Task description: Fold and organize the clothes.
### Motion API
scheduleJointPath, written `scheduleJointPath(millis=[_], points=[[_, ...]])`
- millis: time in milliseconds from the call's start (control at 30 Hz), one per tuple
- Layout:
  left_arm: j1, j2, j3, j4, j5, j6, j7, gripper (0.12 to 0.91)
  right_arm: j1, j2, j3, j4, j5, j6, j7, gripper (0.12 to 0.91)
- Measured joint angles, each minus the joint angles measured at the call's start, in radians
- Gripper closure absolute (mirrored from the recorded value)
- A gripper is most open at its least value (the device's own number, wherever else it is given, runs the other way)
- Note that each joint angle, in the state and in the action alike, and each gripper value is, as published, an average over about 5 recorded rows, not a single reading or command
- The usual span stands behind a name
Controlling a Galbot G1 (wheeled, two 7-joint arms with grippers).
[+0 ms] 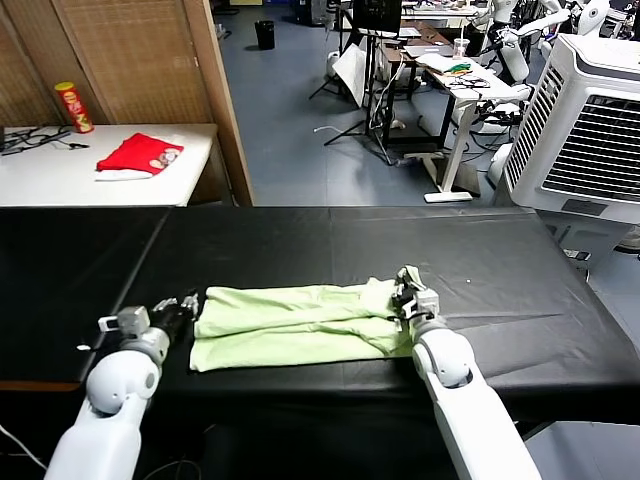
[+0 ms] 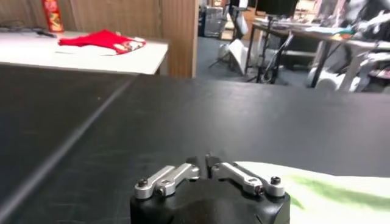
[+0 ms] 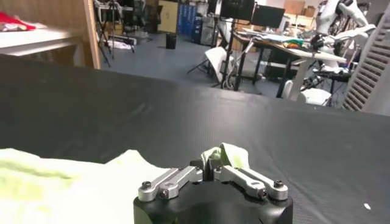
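The pale green shirt (image 1: 300, 325) lies folded into a long band near the front edge of the black counter (image 1: 480, 250). The right gripper (image 1: 408, 296) has its fingers clenched on the shirt's right end; the left gripper (image 1: 188, 303) sits at the left end, and I cannot tell its fingers' state.

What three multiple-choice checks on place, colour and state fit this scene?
1. The pale green shirt lies: A) on the floor; B) on the black table between the left gripper and right gripper; C) over a chair.
2. The garment on the white side table is: A) blue; B) yellow; C) red.
3. The right gripper is: A) shut on the shirt's edge; B) open, high above it; C) out of view.
Answers: B, it lies folded there; C, it shows red; A, fabric is pinched at its tips.
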Motion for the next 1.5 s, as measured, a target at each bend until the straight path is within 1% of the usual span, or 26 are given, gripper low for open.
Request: scheduleJointPath(millis=[33, 67, 133, 167, 267, 467, 500, 567, 600, 700, 733, 800, 833, 933, 967, 1033, 1133, 1200, 1367, 1400, 1467, 1500], points=[[-0.002, -0.003, 0.0, 0.001, -0.02, 0.005, 0.0, 0.43, -0.001, 0.0, 0.0, 0.002, 0.001, -0.001, 0.0, 0.833], [-0.003, -0.006, 0.001, 0.003, -0.037, 0.009, 0.0, 0.38, -0.001, -0.001, 0.0, 0.003, 0.001, -0.003, -0.001, 0.836], [-0.007, -0.014, 0.002, 0.007, -0.068, 0.013, 0.001, 0.294, -0.003, -0.002, 0.0, 0.005, 0.002, -0.004, -0.002, 0.843], [-0.008, -0.018, 0.003, 0.008, -0.081, 0.015, 0.001, 0.266, -0.004, -0.002, 0.0, 0.006, 0.002, -0.004, -0.002, 0.852], [-0.01, -0.028, 0.007, 0.009, -0.099, 0.016, 0.002, 0.236, -0.006, -0.001, 0.002, 0.007, 0.002, -0.005, -0.004, 0.88], [-0.019, -0.042, 0.022, 0.019, -0.067, 0.008, 0.007, 0.236, -0.008, 0.004, 0.004, 0.008, 0.001, -0.005, -0.009, 0.9], [-0.021, -0.045, 0.024, 0.023, -0.059, 0.005, 0.008, 0.244, -0.008, 0.005, 0.004, 0.008, 0.001, -0.005, -0.01, 0.9], [-0.025, -0.05, 0.027, 0.031, -0.044, -0.001, 0.008, 0.288, -0.008, 0.006, 0.005, 0.008, 0.001, -0.005, -0.011, 0.9], [-0.027, -0.052, 0.029, 0.035, -0.039, -0.005, 0.006, 0.324, -0.008, 0.006, 0.005, 0.008, 0.001, -0.005, -0.011, 0.9], [-0.029, -0.057, 0.03, 0.042, -0.028, -0.017, 0.003, 0.475, -0.008, 0.007, 0.005, 0.007, -0.001, -0.004, -0.012, 0.9], [-0.029, -0.058, 0.031, 0.043, -0.024, -0.021, 0.003, 0.542, -0.008, 0.007, 0.005, 0.006, -0.002, -0.003, -0.012, 0.9], [-0.028, -0.06, 0.031, 0.044, -0.01, -0.029, 0.0, 0.643, -0.009, 0.009, 0.006, 0.004, -0.005, -0.001, -0.012, 0.9], [-0.028, -0.061, 0.032, 0.044, 0.001, -0.034, -0.001, 0.71, -0.01, 0.011, 0.007, 0.004, -0.006, 0.001, -0.011, 0.9], [-0.025, -0.065, 0.037, 0.045, 0.056, -0.058, -0.011, 0.851, -0.013, 0.017, 0.012, 0.0, -0.009, 0.007, -0.002, 0.9], [-0.023, -0.065, 0.04, 0.045, 0.078, -0.068, -0.013, 0.878, -0.014, 0.019, 0.014, -0.001, -0.009, 0.009, 0.004, 0.9], [-0.021, -0.067, 0.046, 0.045, 0.121, -0.088, -0.018, 0.901, -0.017, 0.024, 0.017, -0.002, -0.01, 0.013, 0.019, 0.9], [-0.02, -0.069, 0.052, 0.049, 0.176, -0.109, -0.021, 0.902, -0.022, 0.034, 0.023, -0.003, -0.01, 0.018, 0.045, 0.9], [-0.022, -0.07, 0.054, 0.051, 0.205, -0.12, -0.021, 0.902, -0.026, 0.041, 0.026, -0.004, -0.01, 0.021, 0.055, 0.9], [-0.032, -0.07, 0.063, 0.054, 0.241, -0.126, -0.017, 0.902, -0.037, 0.053, 0.035, 0.002, -0.01, 0.024, 0.053, 0.9], [-0.034, -0.07, 0.064, 0.054, 0.243, -0.126, -0.015, 0.893, -0.039, 0.052, 0.038, 0.006, -0.009, 0.024, 0.05, 0.899], [-0.034, -0.068, 0.065, 0.053, 0.243, -0.126, -0.012, 0.844, -0.045, 0.047, 0.044, 0.016, -0.005, 0.023, 0.04, 0.872], [-0.033, -0.066, 0.064, 0.051, 0.242, -0.127, -0.011, 0.802, -0.048, 0.044, 0.047, 0.022, -0.001, 0.023, 0.033, 0.842]])
